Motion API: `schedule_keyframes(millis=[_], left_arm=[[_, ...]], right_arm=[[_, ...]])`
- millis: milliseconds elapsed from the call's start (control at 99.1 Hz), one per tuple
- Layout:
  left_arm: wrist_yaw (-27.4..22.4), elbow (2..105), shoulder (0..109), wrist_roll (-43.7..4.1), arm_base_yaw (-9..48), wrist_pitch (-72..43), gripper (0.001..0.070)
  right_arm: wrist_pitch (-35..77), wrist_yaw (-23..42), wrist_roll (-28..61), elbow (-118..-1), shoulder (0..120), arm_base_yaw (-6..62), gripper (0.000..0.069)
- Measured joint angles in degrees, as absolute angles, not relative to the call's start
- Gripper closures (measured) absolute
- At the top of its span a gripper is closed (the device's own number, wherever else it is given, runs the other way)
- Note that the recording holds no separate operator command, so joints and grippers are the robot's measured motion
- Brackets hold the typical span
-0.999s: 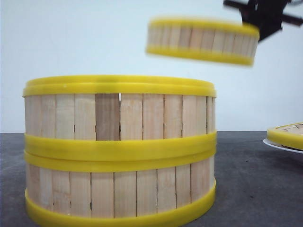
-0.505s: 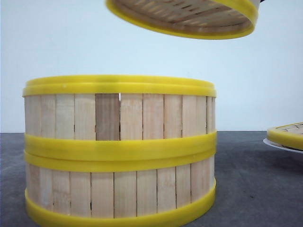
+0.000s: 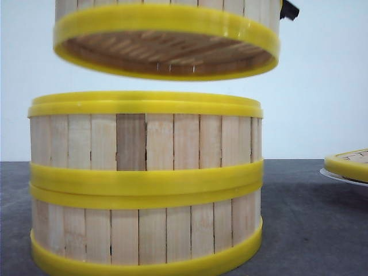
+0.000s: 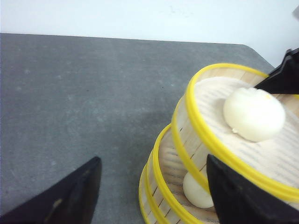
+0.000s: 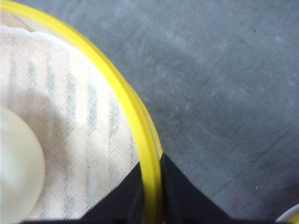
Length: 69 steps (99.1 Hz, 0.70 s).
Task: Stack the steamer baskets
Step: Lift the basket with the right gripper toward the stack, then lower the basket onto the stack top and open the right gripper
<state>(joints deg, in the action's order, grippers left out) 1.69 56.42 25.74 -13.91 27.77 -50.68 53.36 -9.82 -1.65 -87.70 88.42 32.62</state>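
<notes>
— Where do we have the raised steamer basket (image 3: 167,37) now?

— In the front view it hangs in the air above the two stacked steamer baskets (image 3: 146,184), apart from them, a clear gap under its lower yellow band. We see its slatted underside, tilted a little. The stack stands on the grey table (image 3: 310,230).

— And our right gripper (image 5: 150,196)?

— In the right wrist view its two black fingers (image 5: 117,198) pinch the basket's yellow rim (image 5: 140,135), one inside the wall, one outside, the jaws narrow with only the rim between them. A white cloth liner (image 5: 84,121) lies in the basket, and a pale steamed bun (image 5: 16,168) sits on it at the edge of that view.

— Our left gripper (image 4: 152,196)?

— It holds nothing; its dark fingers (image 4: 70,196) stand wide apart over the table. In the left wrist view the raised basket lies just beside one finger, a bun (image 4: 253,114) on its liner, and a second bun (image 4: 198,191) shows in the basket beneath.

— Anything else?

— At the right edge of the front view a yellow-rimmed lid (image 3: 348,164) rests on a white plate (image 3: 339,177), well apart from the stack.
</notes>
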Motion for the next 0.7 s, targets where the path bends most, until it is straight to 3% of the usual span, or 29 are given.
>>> schedule_keyframes(millis=[696], left_arm=[[1.63,56.42,25.74,-13.10,27.77,-52.71,0.0279]], right_arm=[[51.05,-8.82,-1.67,-87.70,92.47,36.01,0.0668]])
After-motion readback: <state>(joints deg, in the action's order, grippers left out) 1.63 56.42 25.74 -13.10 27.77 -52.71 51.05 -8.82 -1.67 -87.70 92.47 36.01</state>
